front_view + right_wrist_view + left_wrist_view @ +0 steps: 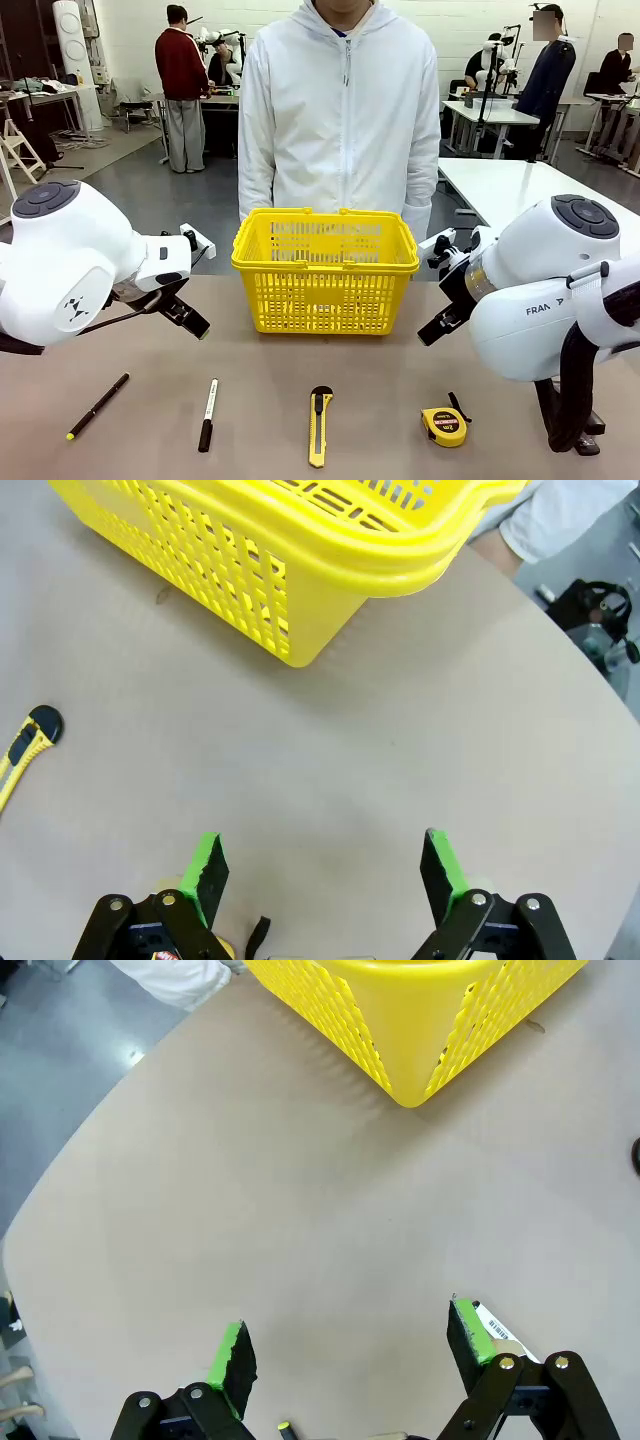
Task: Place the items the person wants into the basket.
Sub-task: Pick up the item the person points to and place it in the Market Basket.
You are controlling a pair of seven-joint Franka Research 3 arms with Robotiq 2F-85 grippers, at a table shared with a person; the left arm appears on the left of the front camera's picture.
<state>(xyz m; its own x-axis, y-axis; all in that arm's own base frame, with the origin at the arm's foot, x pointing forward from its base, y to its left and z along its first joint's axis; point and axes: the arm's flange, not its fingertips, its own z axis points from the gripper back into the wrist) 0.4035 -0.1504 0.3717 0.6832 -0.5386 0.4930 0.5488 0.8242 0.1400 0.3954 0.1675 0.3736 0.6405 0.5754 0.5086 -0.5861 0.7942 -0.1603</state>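
Note:
The yellow lattice basket [325, 265] stands at the table's middle, in front of the person [340, 110] in a white hooded jacket. Along the near edge lie the thin black pen [98, 406] with a yellow tip and the yellow-and-black tape measure [444, 426]. My left gripper [182, 306] hovers above the table left of the basket. In its wrist view the left gripper [350, 1345] is open over bare table, with a basket corner [410, 1020] ahead. My right gripper [441, 318] hangs right of the basket. In its wrist view the right gripper [323, 870] is open and holds nothing, and the basket [270, 550] lies beyond.
A white marker [208, 413] with a black cap and a yellow-and-black utility knife [319, 426] lie between the pen and the tape measure. The knife's end [25, 745] shows at the right wrist view's left edge. The marker [497, 1324] peeks past my left gripper's finger.

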